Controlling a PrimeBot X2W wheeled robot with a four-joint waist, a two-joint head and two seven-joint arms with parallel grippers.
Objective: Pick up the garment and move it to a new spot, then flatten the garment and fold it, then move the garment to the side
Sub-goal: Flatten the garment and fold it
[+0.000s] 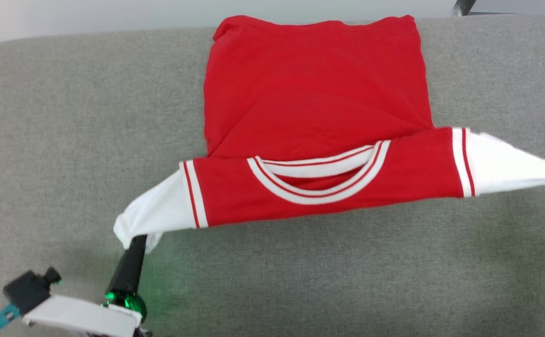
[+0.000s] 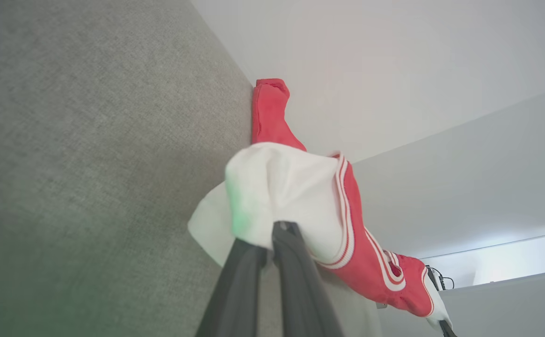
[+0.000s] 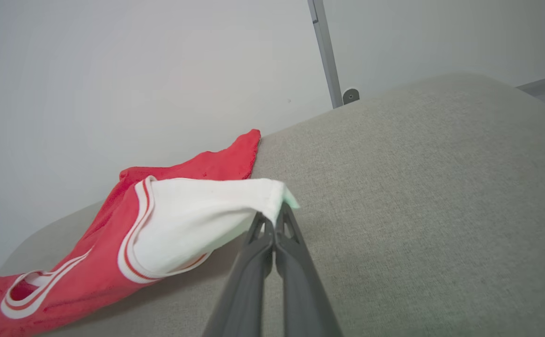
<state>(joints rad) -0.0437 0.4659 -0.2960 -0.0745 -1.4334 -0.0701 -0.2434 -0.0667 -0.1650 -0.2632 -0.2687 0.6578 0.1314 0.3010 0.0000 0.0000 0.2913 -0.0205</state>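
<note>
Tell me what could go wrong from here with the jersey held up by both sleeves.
1. The left gripper and right gripper each pinch only a white sleeve tip of the garment; a tug could pull one free.
2. The far hem lies at the back edge of the grey surface; it may slide off.
3. The lifted shoulder line looks tilted, so the fold may land crooked.

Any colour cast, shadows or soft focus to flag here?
Head view: green glow spills beside the left gripper onto the grey surface; the lifted garment casts a soft shadow below. Left wrist view: green tint on the white sleeve, near fingers soft. Right wrist view: faint green on the other sleeve by the right gripper.
</note>
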